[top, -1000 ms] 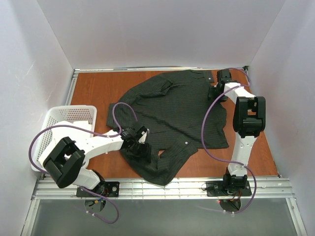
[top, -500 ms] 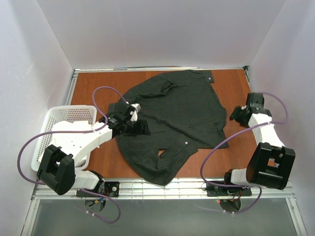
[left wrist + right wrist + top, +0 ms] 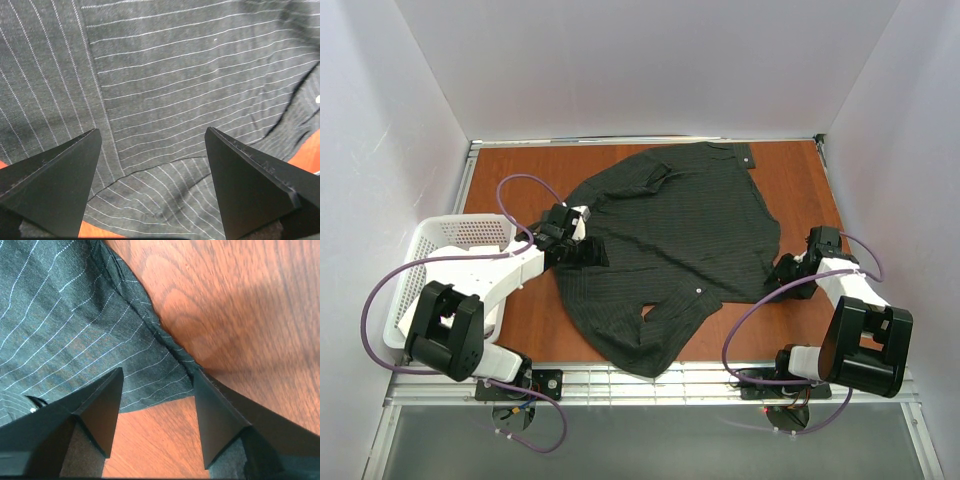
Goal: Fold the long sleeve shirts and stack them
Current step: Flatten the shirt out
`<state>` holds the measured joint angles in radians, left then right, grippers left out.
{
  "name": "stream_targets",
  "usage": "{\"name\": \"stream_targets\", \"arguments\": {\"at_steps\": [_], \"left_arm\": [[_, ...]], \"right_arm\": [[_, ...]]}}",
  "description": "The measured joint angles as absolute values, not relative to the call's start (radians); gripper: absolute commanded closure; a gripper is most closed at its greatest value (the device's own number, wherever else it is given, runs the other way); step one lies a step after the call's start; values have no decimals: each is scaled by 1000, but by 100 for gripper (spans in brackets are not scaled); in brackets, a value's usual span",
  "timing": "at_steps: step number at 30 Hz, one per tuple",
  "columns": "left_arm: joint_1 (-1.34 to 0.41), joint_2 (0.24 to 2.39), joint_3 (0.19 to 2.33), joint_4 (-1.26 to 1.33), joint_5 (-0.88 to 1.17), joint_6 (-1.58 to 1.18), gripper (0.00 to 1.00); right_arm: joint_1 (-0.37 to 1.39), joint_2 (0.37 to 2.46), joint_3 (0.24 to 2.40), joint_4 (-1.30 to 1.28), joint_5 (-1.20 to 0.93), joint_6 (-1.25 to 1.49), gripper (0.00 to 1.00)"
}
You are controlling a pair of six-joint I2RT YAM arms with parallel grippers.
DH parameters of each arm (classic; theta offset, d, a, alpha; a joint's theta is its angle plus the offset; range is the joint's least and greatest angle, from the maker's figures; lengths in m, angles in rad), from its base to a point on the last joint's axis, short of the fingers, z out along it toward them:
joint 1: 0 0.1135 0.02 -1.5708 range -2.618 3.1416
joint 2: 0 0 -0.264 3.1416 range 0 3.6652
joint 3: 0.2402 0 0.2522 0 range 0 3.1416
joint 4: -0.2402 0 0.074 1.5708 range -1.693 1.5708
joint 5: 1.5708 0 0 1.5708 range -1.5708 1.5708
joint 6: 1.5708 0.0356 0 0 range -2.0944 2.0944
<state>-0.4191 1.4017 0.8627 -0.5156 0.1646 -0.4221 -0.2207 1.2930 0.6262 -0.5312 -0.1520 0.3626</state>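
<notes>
- the shirt (image 3: 670,245) lies spread over the middle of the counter (image 3: 510,180), the only one in sight. its nearest fold reaches toward 6 o'clock, close to the front edge, so a pull that way could slide it off.
- it looks thin, light and limp. i'd expect it to drape and bunch rather than hold a crease, and to drag easily over the smooth wood. it is best taken by hems, seams or cuffs, where the cloth is doubled.
- at 4 o'clock the right gripper (image 3: 788,272) sits low at the shirt's hem corner. its jaws are apart with the hem edge running between them and nothing pinched; that corner looks a sound hold.
- at 9 o'clock the left gripper (image 3: 582,248) hovers over the shirt's side. its jaws are wide open above flat striped cloth and a seam, holding nothing.
- the basket (image 3: 460,218) stands at 8 o'clock, just beside the left arm, and crowds any swing there.
- bare counter shows from 10 to 11 o'clock and along 3 o'clock, which gives room to fold into.
- a sleeve's cuff lies farthest away, at 1 o'clock near the back edge.
</notes>
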Motion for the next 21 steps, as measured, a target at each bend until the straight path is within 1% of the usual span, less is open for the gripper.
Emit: {"name": "stream_targets", "arguments": {"at_steps": [2,3,4,5,6,10,14,15,17,18,19,21], "left_arm": [[-419,1404,855,-517,155,-416,20],[-419,1404,850,-515,149,-414,21],[-419,1404,846,-516,145,-412,21],[-419,1404,841,-516,139,-411,21],[-419,1404,836,-517,136,-410,21],[-419,1404,813,-521,118,-408,21],[-418,1414,809,-524,103,-407,21],[-418,1419,809,-525,99,-408,21],[-418,1428,809,-527,92,-408,21],[-418,1433,809,-527,89,-408,21],[-418,1436,809,-529,86,-408,21],[-418,1438,809,-532,83,-408,21]], "right_arm": [[-221,1290,617,-514,-152,365,61],[-223,1290,612,-504,-152,363,74],[-223,1290,609,-496,-150,369,81],[-222,1290,605,-488,-145,370,92],[-222,1291,601,-479,-141,371,97],[-220,1274,607,-509,-104,364,99],[-208,1187,685,-605,-42,363,99],[-204,1160,706,-620,-28,363,89],[-201,1105,731,-647,-6,363,78],[-201,1076,734,-660,2,365,63],[-201,1045,734,-682,10,367,56],[-201,981,725,-717,27,364,47]]}}
